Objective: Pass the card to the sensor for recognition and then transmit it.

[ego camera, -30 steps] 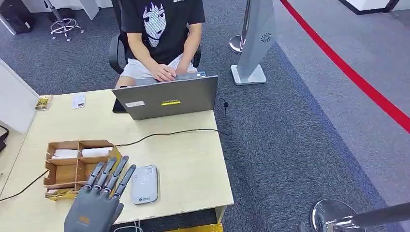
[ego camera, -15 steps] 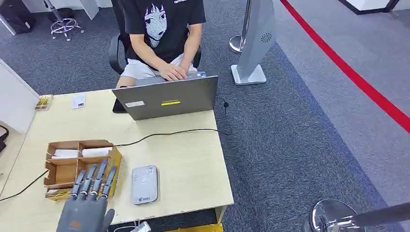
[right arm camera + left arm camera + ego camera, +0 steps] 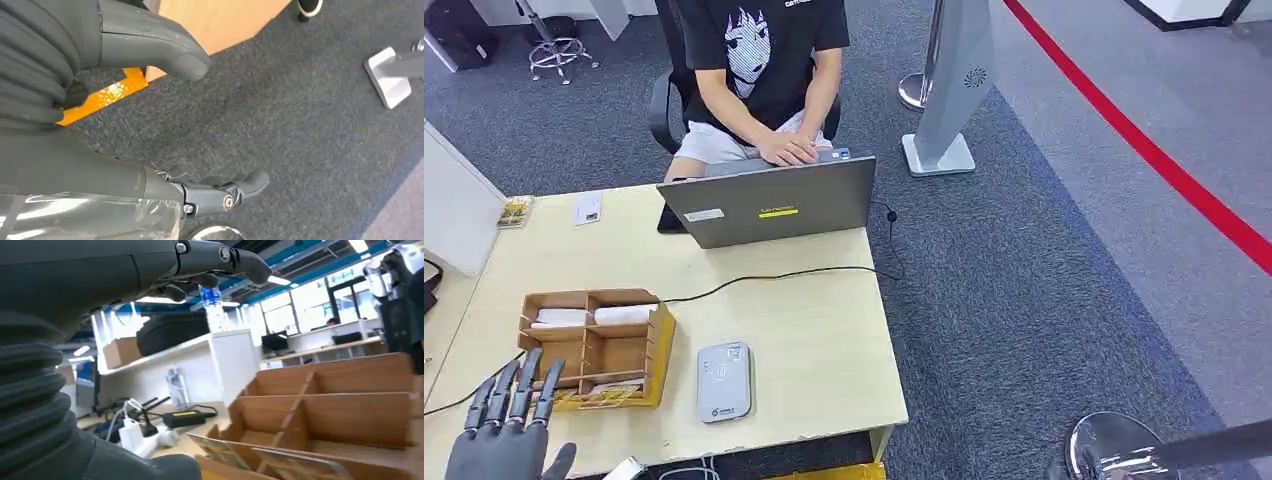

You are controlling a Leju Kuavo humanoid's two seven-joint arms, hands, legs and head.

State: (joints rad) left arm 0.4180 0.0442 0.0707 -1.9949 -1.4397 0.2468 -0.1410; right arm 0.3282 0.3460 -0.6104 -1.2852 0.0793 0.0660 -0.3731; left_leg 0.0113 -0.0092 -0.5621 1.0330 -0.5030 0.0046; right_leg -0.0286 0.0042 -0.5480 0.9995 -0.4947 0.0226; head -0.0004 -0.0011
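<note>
1. Left hand (image 3: pixel 499 440) was found empty, fingers (image 3: pixel 519 385) spread, beside the tray (image 3: pixel 589 345).
2. Right hand (image 3: pixel 150 125) was seen hanging empty, fingers apart.
3. Cards (image 3: pixel 609 393) lay in the tray's front slot, near the sensor (image 3: pixel 723 381).
4. A low approach and a pinch on one card's edge were judged advisable.

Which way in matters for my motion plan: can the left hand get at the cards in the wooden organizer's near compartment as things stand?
Probably yes. The left hand is open, just beside the wooden organizer, and the cards lie in its near, open-topped compartment with nothing over them.
</note>
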